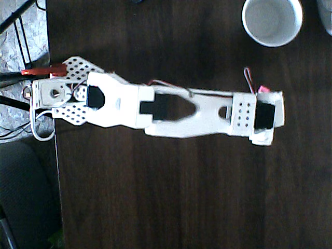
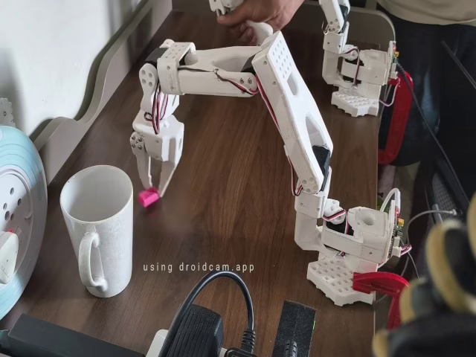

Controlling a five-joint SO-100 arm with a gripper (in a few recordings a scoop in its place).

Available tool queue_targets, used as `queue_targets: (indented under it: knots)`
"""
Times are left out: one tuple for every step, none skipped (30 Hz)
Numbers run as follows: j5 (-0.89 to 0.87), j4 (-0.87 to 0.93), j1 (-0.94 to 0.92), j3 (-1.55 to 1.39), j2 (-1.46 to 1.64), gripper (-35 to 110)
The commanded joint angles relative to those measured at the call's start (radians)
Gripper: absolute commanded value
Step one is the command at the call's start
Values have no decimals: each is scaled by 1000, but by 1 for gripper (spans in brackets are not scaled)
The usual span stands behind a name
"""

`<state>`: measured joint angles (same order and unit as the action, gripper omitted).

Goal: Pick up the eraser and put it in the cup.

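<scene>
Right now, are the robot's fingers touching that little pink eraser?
Touching, it seems: in the fixed view the fingers point down with their tips holding the eraser above the table, no gap visible.

The overhead view is soft and dim, the white arm (image 1: 176, 111) glaring against the dark surface (image 1: 171, 197). In the fixed view, daylight sheens the surface (image 2: 223, 186) beside the arm (image 2: 290, 119); foreground objects blur.

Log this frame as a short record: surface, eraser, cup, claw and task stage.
surface: dark wooden table
eraser: pink, held above the table, just right of the cup in the fixed view
cup: white mug, upright, handle toward the camera in the fixed view
claw: pointing down, tips around the eraser; gripping it
task stage: eraser lifted, cup without it
</scene>
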<state>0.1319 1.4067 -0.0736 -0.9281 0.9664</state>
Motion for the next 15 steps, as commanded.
queue_targets:
  knots:
    - [23, 81, -9, 48, 44, 0]
    - [25, 86, -8, 51, 52, 0]
    - [28, 100, -6, 63, 58, 0]
    - [29, 115, -2, 78, 64, 0]
    - [31, 130, 3, 94, 80, 0]
    - [31, 146, 11, 112, 97, 0]
    - [32, 161, 17, 129, 114, 0]
    - [32, 179, 26, 150, 130, 0]
    - [32, 196, 32, 172, 146, 0]
    - [31, 207, 38, 189, 155, 0]
    - [31, 230, 44, 221, 163, 0]
    - [32, 250, 49, 249, 170, 0]
    - [38, 253, 55, 255, 195, 0]
    - [46, 253, 63, 255, 219, 0]
    - [55, 253, 77, 258, 252, 0]
